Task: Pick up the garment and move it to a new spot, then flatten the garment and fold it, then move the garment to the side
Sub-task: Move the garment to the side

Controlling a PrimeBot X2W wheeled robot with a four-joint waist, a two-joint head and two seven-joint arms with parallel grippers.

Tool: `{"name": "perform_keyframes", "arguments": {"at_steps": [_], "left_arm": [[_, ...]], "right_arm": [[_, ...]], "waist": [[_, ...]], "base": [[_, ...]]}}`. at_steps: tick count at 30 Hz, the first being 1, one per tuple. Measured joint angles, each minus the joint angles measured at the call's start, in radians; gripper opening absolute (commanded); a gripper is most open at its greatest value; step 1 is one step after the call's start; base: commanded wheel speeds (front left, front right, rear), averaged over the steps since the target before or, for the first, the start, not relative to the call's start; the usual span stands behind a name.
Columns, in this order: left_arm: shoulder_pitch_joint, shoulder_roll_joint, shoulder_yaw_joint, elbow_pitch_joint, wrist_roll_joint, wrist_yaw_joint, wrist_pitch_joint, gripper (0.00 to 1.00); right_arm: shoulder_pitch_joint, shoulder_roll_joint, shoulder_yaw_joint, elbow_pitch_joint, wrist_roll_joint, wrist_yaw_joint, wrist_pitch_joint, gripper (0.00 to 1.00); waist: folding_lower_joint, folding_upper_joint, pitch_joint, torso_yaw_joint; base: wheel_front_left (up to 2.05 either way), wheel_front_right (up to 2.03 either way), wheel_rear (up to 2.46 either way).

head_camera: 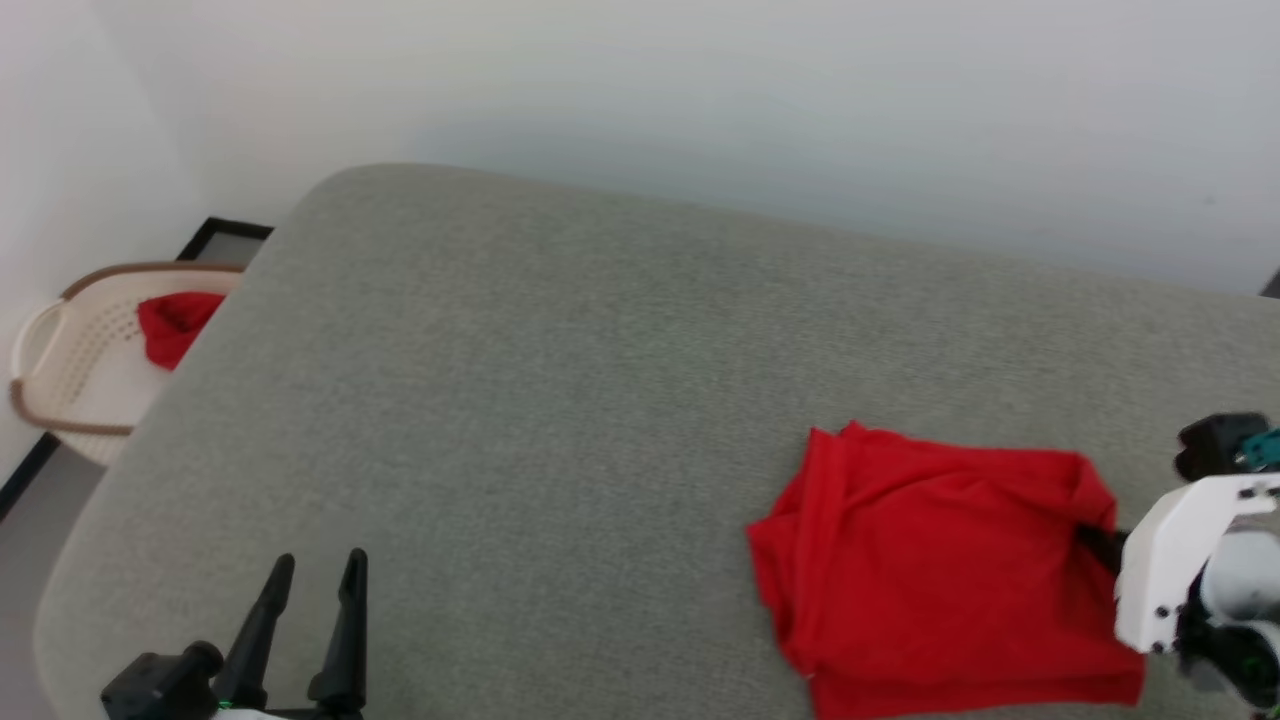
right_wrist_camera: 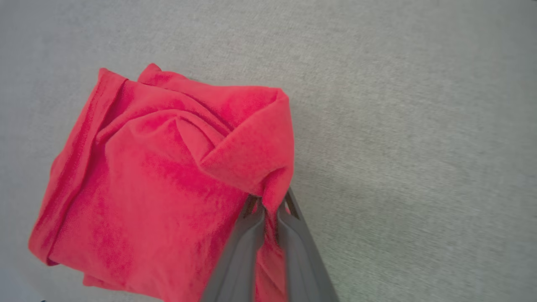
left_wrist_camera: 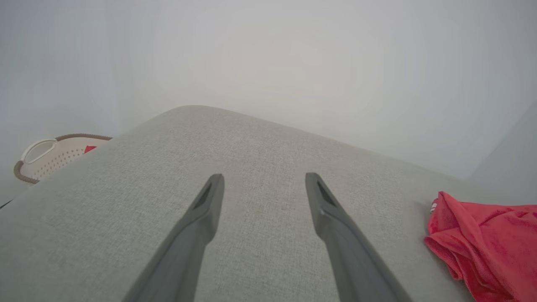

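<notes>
Status: garment (head_camera: 950,570) sits on the worktop (head_camera: 560,380), near-right part, close to the worktop's front edge. It's folded into a rough rectangle, plain red side up, layers a bit uneven along the side facing the worktop's left end. Left wrist view catches a sliver of white trim at that fold.

Right hand (right_wrist_camera: 270,209): fingers pinched almost together on the garment edge nearest the worktop's right end. Cloth is bunched into a small peak between the fingers, and red fabric shows in the slit between them. The rest of the garment lies flat on the worktop. White wrist housing sits just off that edge, over the worktop's right end.

Left hand (head_camera: 320,565): fingers spread wide, nothing between them, over the worktop's near-left corner. Tips point toward the worktop's far side. It's held well above the surface, not touching it. Well apart from the garment.

Off the worktop's left edge: cream perforated basket (head_camera: 70,370) with a brown rim, on the floor, small red cloth (head_camera: 175,322) inside it. Pale wall (head_camera: 700,100) behind the worktop's far edge.
</notes>
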Motion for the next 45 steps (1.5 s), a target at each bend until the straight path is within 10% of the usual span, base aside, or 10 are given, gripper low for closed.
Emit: {"name": "perform_keyframes", "arguments": {"at_steps": [21,45], "left_arm": [[-0.147,-0.017,-0.045,-0.015,0.039,-0.003,-0.006,1.0],[-0.338,0.005,-0.125,-0.023,0.058,-0.005,-0.006,1.0]], "right_arm": [[-0.258,-0.366,0.12,0.061,0.019,0.0,-0.112,0.0],[-0.557,-0.537,0.272,0.419,-0.052,0.0,-0.423,0.0]], "waist": [[0.0,0.0,0.085,-0.193],[0.0,0.0,0.34,-0.291]], "base": [[0.0,0.0,0.0],[0.0,0.0,0.0]]}}
